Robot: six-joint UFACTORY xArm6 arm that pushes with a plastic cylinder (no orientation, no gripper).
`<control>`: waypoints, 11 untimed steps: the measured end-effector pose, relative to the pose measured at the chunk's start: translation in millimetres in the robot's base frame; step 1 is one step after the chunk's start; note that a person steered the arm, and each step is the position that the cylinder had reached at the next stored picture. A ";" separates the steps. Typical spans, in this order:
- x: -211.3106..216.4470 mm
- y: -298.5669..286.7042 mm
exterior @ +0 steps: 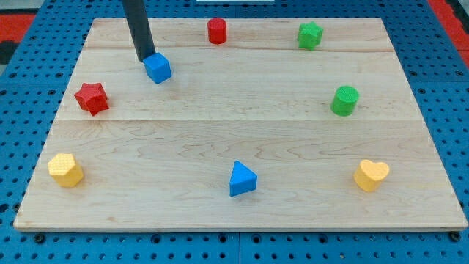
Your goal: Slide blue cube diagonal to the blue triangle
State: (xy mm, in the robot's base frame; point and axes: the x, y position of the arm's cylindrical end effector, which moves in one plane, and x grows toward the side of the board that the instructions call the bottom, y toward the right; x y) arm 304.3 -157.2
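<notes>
You have no jaws to read on this arm: it ends in a plain dark rod that holds nothing, so there is no opening to report. Look at my tip (147, 58), which sits on the wooden board (242, 213) near the view's top left, right against the upper-left side of the blue cube (157, 67); from this angle they appear to touch, though you cannot be sure of contact. The rod rises from there toward the view's top and leaves the picture. The blue cube rests flat on the board, with one corner turned toward the view's bottom. Down and to the view's left of it you will find the red star (91, 98), near but clearly apart from the cube. The blue triangle (242, 179) lies well apart from the cube, low in the view and near the centre line. Along the top edge stand the red cylinder (217, 31) near the middle and the green star (310, 35) to its right. The green cylinder (344, 100) sits at the right, at mid height. A yellow heart (371, 175) lies at the bottom right and another yellow block (66, 169), its shape unclear, at the bottom left.
</notes>
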 end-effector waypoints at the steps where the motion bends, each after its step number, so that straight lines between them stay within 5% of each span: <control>1: 2.3 0.0; 2: 74.4 60.6; 3: 137.4 54.9; 4: 145.7 -27.6; 5: 119.8 -92.3; 7: 39.1 -92.3; 9: 85.6 -62.8; 11: -18.8 -40.1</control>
State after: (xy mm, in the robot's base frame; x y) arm 285.5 -197.2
